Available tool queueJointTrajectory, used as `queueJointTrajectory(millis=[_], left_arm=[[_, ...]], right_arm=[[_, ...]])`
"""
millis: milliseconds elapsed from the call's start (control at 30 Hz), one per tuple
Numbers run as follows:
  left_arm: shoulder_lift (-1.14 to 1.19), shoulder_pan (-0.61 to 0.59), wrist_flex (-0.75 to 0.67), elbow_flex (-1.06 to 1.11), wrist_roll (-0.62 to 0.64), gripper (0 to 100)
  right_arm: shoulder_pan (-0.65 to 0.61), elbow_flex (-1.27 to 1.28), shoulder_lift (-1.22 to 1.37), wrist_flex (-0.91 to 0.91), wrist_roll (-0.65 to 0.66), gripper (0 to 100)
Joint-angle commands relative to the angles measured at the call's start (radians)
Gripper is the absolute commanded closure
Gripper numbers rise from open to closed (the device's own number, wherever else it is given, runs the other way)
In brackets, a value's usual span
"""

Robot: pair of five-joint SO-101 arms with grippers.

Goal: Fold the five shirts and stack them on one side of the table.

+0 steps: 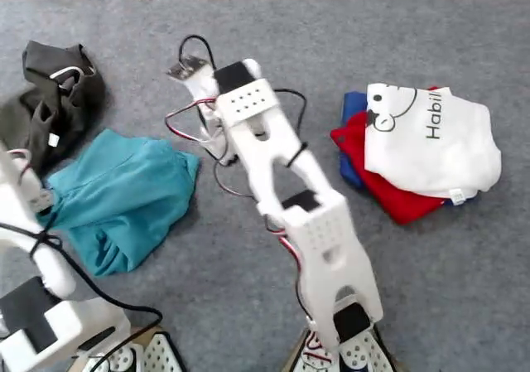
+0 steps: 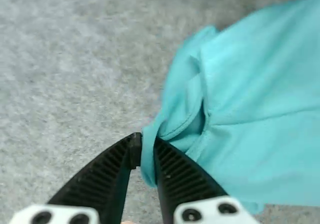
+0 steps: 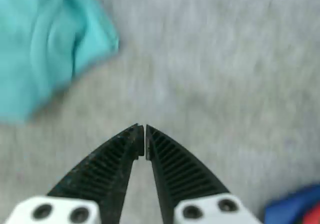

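A crumpled teal shirt (image 1: 124, 194) lies at the table's left, between the two arms. My left gripper (image 2: 147, 141) is shut on a fold of the teal shirt's edge (image 2: 250, 109); in the high view it sits at the shirt's left rim (image 1: 45, 200). My right gripper (image 3: 144, 129) is shut on nothing, hovering over bare grey table just off a corner of the teal shirt (image 3: 45, 39). A dark grey shirt (image 1: 54, 94) lies bunched at the far left. At the right, a white shirt (image 1: 431, 140) lies folded on a red one (image 1: 389, 190) and a blue one (image 1: 354, 103).
The right arm (image 1: 273, 165) stretches from the front edge across the table's middle, with loose cables (image 1: 186, 123) beside it. The left arm's base (image 1: 50, 322) stands at the front left corner. Grey felt table (image 1: 464, 289) lies open at the front right and along the back.
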Motion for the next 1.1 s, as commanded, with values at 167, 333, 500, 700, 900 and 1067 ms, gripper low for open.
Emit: queueJointTrajectory(millis=[167,333,500,700,900,1067], left_arm=[[-0.035,0.085,-0.011,-0.042,0.023,97],[-0.034,0.051,-0.006,-0.041,0.021,97],[-0.034,0.027,-0.012,0.001,0.02,97],[-0.043,0.024,-0.1,0.108,0.015,97],[-0.043,0.03,-0.146,0.16,0.014,97],[-0.034,0.065,-0.172,0.17,-0.002,97]], right_arm=[[-0.052,0.383,-0.297,-0.258,0.048,94.6],[-0.167,0.323,-0.199,-0.354,-0.083,69.0],[-0.253,0.147,0.002,-0.39,-0.091,62.3],[-0.244,-0.117,0.259,-0.212,-0.086,87.2],[-0.126,-0.343,0.329,0.017,-0.094,98.5],[-0.051,-0.194,0.15,0.018,-0.087,98.5]])
